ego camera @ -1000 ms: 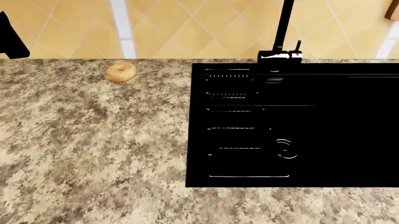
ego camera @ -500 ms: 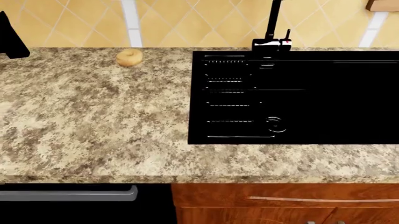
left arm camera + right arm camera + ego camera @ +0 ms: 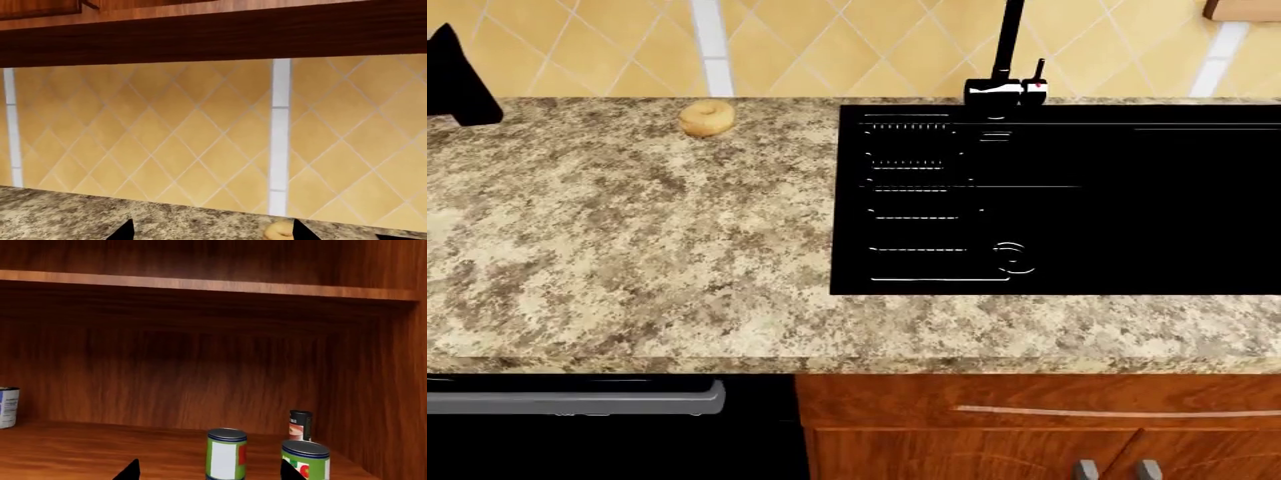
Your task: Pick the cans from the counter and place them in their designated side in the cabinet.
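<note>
In the cabinet (image 3: 200,365), green-labelled upright cans (image 3: 226,454).

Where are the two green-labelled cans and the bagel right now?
left can (image 3: 226,454), right wrist view, label front
right can (image 3: 305,460), right wrist view, upper label
bagel (image 3: 706,117), head view, top

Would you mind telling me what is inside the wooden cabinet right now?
Two green-labelled cans stand on the shelf, a dark jar behind them, another container far aside. Their bases are cropped.

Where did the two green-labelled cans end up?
In the right wrist view, both cans stand upright on the wooden cabinet shelf, near its right wall.
</note>
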